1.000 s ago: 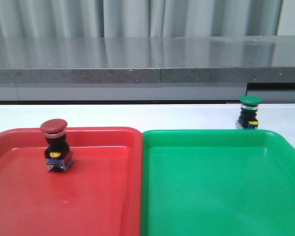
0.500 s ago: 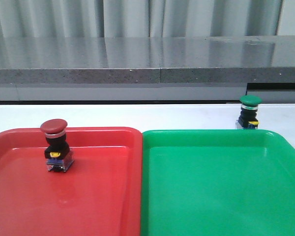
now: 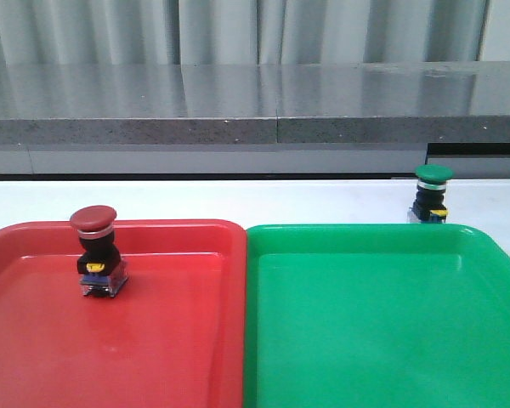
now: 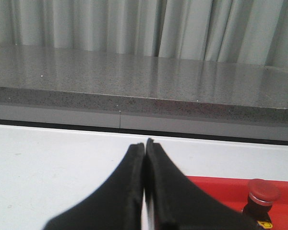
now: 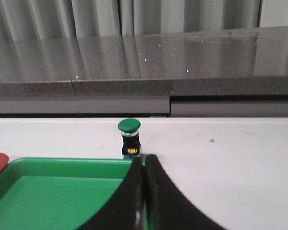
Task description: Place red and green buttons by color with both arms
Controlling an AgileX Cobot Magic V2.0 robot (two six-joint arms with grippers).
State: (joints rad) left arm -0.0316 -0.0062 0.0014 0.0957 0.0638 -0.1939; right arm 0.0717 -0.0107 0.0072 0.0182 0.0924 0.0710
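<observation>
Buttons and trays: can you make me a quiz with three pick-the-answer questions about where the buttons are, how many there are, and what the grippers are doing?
1. Where is the red button?
A. in the red tray
B. in the green tray
C. on the grey ledge

2. How many buttons are there?
A. one
B. two
C. four

3. How is the left gripper?
A. holding a button
B. wide open
C. shut, holding nothing

Answers: 1 A, it stands inside the red tray. 2 B, the red one and the green button on the white table behind the green tray. 3 C, its fingers meet with nothing between; the right gripper looks the same.
</observation>
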